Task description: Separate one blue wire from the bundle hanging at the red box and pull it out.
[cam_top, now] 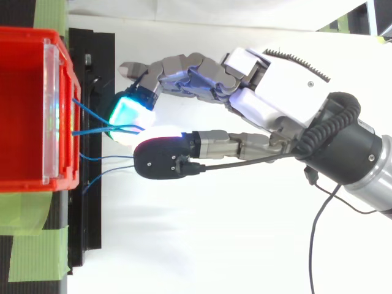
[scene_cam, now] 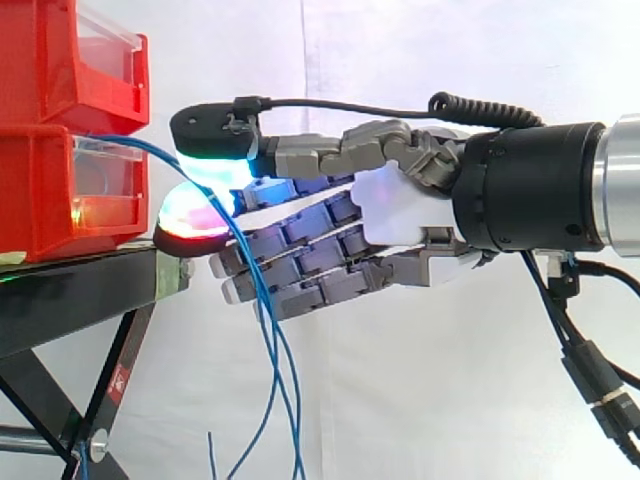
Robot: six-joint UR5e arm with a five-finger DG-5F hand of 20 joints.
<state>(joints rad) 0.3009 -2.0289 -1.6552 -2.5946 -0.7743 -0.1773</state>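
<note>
While bundle (scene_cam: 272, 350) hangs at red box (scene_cam: 60, 190), robot hand (scene_cam: 400, 215) pinches blue wire (scene_cam: 150, 148) between glowing pads (scene_cam: 215, 168).

Lower bin (scene_cam: 70, 190) sits on the stand (scene_cam: 70, 290), a second bin (scene_cam: 70, 60) stacked upon it; wires (scene_cam: 265, 330) leave its front and hang just beside it; the hand (scene_cam: 400, 210) lies to its right in the side view, pinching wires near its front; curtain (scene_cam: 420, 50) behind.
</note>
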